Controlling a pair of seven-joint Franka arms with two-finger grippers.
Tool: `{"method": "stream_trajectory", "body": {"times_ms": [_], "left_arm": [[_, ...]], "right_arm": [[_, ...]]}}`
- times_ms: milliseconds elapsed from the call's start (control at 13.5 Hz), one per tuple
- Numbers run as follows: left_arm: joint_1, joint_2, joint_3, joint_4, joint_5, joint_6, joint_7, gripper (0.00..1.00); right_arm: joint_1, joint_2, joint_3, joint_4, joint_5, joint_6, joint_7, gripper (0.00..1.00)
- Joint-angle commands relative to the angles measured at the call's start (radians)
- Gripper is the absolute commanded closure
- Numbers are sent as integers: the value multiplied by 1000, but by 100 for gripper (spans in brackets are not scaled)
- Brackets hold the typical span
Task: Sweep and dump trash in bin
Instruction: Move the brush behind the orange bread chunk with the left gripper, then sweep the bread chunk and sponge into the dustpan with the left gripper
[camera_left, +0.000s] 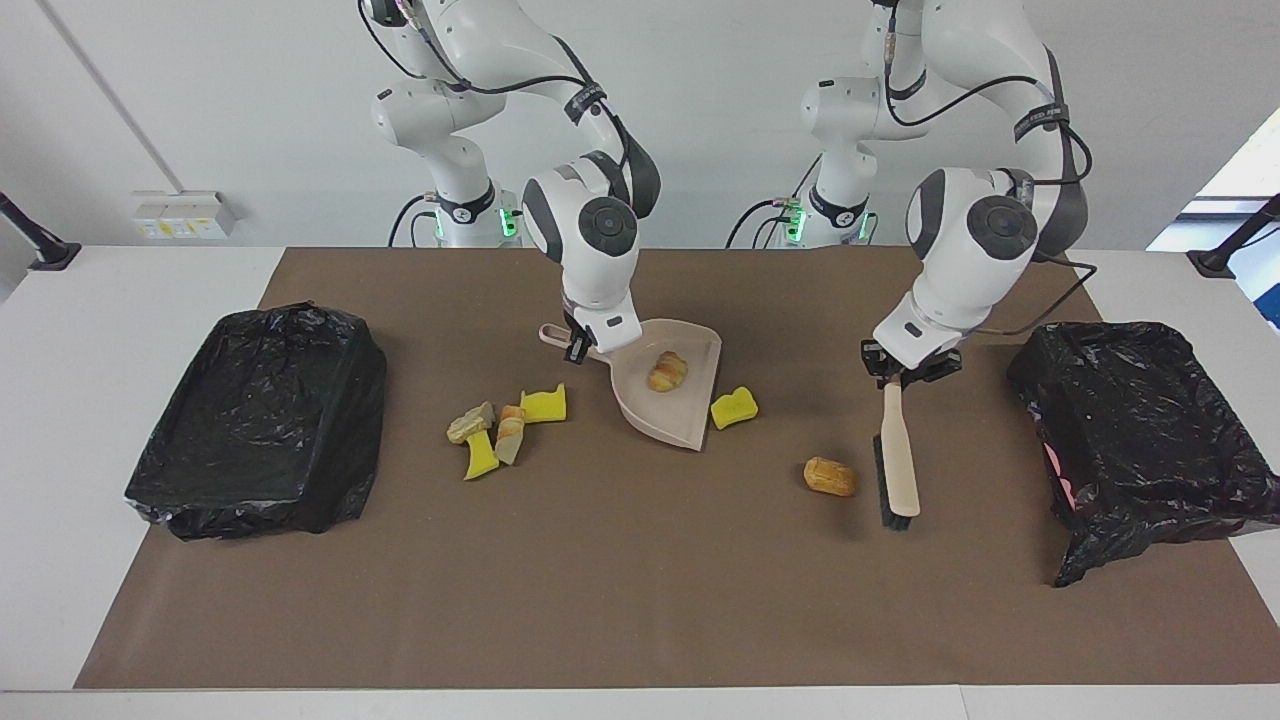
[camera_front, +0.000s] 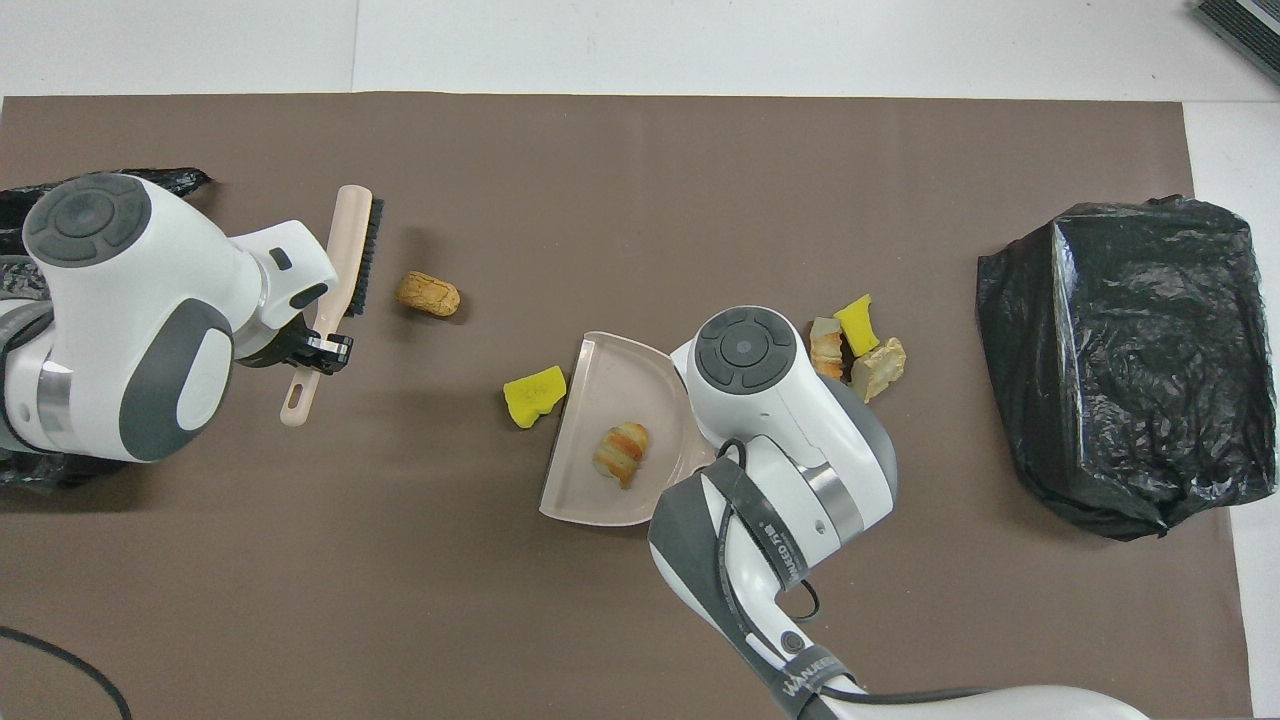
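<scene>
Landmark = beige dustpan, mid-mat w/ one bread chunk in it. Toward the right arm's end: black-bagged bin, then a cluster of yellow wedges & tan chunks; right gripper is clamped on the pan's handle. Toward the left arm's end: yellow wedge touching the pan's lip, orange-brown chunk near the brush, whose handle the left gripper is closed on; 2nd black-bagged bin at the end.

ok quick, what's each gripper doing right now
Left gripper: shut on the brush handle, bristles above the mat.
Right gripper: shut on the dustpan handle.
</scene>
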Motion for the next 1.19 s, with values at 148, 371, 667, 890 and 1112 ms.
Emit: {"method": "stream_trajectory", "body": {"times_ms": [148,371,667,890,1112], "left_arm": [[53,79,-14,63,31,-21,191,100],[44,75,-16,37,29,-15,226,100],[6,41,-23,-24,26,-21,403,100],[-19,7,-28,-81,20,-22,407,100],[-74,-31,-28,-142,0,-25,404,100]], "right_arm": [[3,-3,3,-4,-21,2,48,100],[1,-9,3,-26,-21,17,69,100],[6,-23,3,-49,-21,14,72,100],[6,-29,3,-58,-21,14,77,100],[6,-44,3,-81,-21,9,77,100]]}}
